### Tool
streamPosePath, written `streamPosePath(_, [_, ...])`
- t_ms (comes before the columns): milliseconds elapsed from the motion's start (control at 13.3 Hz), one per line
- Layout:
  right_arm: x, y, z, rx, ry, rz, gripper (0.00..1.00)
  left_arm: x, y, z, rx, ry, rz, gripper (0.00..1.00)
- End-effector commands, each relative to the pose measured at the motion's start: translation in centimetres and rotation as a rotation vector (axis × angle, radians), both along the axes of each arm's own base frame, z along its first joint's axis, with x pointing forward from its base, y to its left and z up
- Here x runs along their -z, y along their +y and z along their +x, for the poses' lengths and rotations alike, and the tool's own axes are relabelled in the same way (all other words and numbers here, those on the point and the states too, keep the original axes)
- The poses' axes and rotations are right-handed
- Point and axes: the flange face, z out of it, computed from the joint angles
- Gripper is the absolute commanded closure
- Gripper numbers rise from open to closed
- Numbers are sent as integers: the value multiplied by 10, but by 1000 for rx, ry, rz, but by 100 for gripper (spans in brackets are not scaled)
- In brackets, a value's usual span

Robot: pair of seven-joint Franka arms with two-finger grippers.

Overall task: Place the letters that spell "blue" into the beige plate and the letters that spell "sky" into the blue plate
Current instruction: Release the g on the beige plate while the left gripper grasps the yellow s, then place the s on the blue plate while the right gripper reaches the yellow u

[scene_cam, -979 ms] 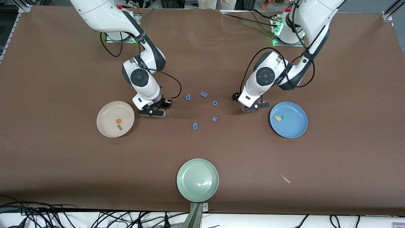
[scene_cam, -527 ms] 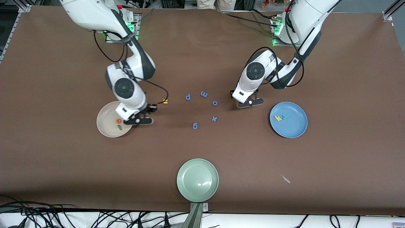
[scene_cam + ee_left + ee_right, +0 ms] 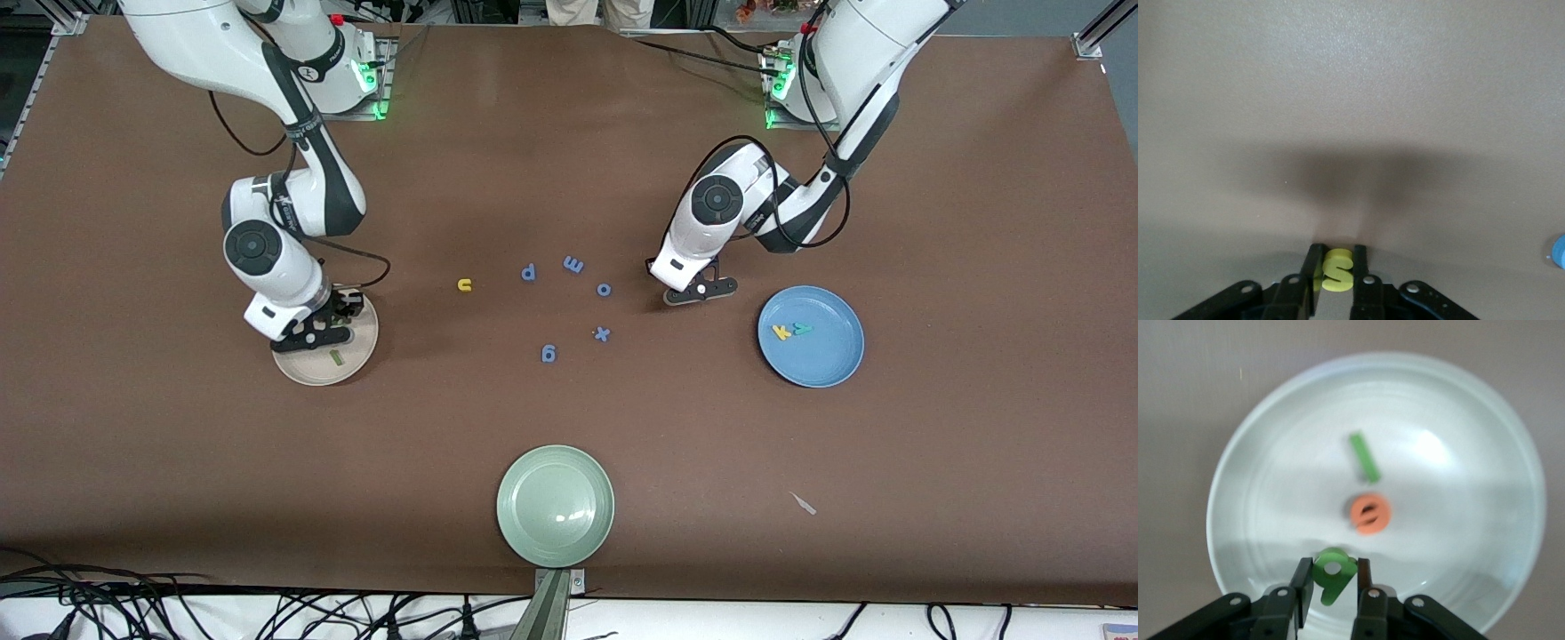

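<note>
My right gripper hangs over the beige plate, shut on the green b. The green l and the orange e lie in that plate. The yellow u lies on the table, between the beige plate and the purple letters. My left gripper is down at the table beside the blue plate, shut on the yellow s. The yellow k and the teal y lie in the blue plate.
Blue-purple letters p, m, o, x and g lie mid-table. A pale green plate sits near the front edge. A small pale scrap lies nearer the front camera than the blue plate.
The right arm has carried the green b from beside the yellow u to over the beige plate, uncovering the u. The left gripper shifted slightly toward the o and shut on the yellow s.
</note>
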Motion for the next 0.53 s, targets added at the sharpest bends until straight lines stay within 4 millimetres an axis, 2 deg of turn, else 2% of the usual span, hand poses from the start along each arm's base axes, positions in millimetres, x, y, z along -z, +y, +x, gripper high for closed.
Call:
streamPosePath(0, [-20, 1, -13, 34, 8, 34, 66, -3, 7, 2, -2, -12, 29, 95])
streamPosePath(75, [-24, 1, -13, 41, 10, 37, 27, -9, 8, 6, 2, -15, 37, 96])
streamPosePath(151, [-27, 5, -11, 79, 13, 51, 2, -19, 10, 9, 9, -12, 62, 99])
streamPosePath(226, [-33, 15, -10, 107, 20, 57, 1, -36, 18, 24, 34, -16, 79, 99])
streamPosePath(377, [-40, 53, -13, 142, 29, 70, 1, -65, 47, 57, 131, 51, 138, 99])
streamPosePath(452, [-41, 59, -14, 158, 27, 72, 1, -80, 53, 69, 169, 72, 151, 99])
